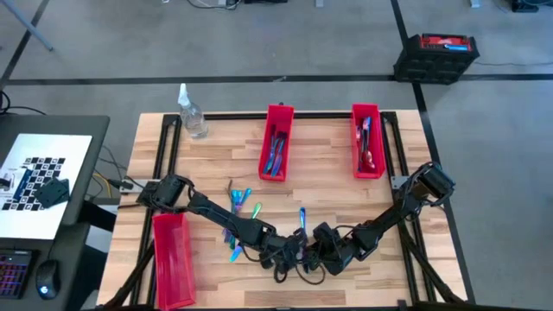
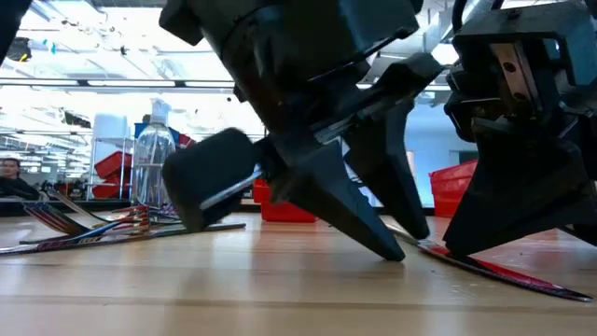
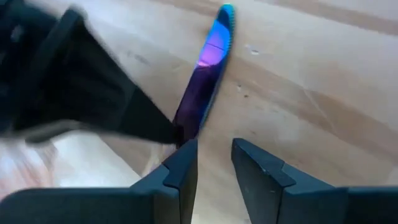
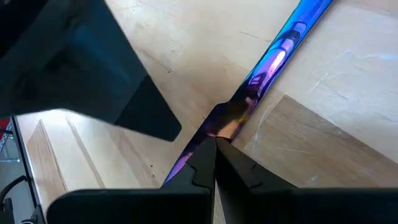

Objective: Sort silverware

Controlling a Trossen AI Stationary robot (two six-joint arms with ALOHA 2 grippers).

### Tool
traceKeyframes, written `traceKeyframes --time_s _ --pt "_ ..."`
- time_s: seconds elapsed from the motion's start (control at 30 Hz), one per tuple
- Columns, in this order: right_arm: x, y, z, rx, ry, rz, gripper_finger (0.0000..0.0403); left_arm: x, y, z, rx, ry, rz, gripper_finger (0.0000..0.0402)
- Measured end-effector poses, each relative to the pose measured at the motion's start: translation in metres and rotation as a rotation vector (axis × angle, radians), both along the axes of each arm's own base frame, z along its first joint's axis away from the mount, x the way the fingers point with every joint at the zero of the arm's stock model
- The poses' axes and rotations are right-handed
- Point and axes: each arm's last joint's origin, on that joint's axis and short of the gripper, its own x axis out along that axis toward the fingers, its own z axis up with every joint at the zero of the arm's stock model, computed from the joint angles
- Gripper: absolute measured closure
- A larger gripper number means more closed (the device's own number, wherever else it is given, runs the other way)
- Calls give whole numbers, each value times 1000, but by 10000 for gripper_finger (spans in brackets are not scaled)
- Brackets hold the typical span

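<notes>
Both arms met low at the near middle of the counter (image 1: pixel 346 186). Right tool (image 4: pixel 214 149): fingers pressed together with no gap showing, tips closed on the blade of an iridescent knife (image 4: pixel 273 59) that lay flat on the wood, handle running away from the tool. Left tool (image 3: pixel 214 155): fingers parted by a narrow gap, nothing between them; one fingertip (image 3: pixel 185 155) sat just beside the same knife's blade, and whether it actually touched could not be made out. In the low view the two tools stood tip to tip on the counter, the knife stretching out from under them.

Counts from the high view:
- Red bins: three. Two stood on end-to-end lines at the far side, beyond the tools: the middle bin (image 1: pixel 276 142) and the right-hand bin (image 1: pixel 366 140), each holding several iridescent pieces, too bunched to count. The third bin (image 1: pixel 173 257) lay beside the left arm, outboard of its tool.
- Loose silverware (image 1: pixel 239 207): a small cluster, perhaps four or five pieces, alongside the left forearm, well apart from the knife.
- One clear spray bottle (image 1: pixel 192 117) at the far left corner.
</notes>
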Motion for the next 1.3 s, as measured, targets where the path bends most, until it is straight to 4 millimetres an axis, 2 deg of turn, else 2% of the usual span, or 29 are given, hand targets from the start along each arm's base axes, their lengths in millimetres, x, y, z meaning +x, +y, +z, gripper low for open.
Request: traceKeyframes --time_s 0.3,0.5,0.67,1.03,1.13,1.3 --pt "0 1 0 8 6 27 403 8 3 -1 109 -82 -186 309" --pt "1 1 0 11 3 42 403 13 6 -18 159 -84 -281 309" --pt "3 2 -4 32 5 56 403 15 5 -26 169 -102 -303 309" --pt "4 6 -5 41 -24 78 403 16 5 -25 125 -121 -322 309" --pt "3 9 -5 36 -30 95 403 17 4 -25 125 -126 -335 319" --pt "3 14 -4 47 -56 113 403 17 3 -26 139 -132 -380 364"
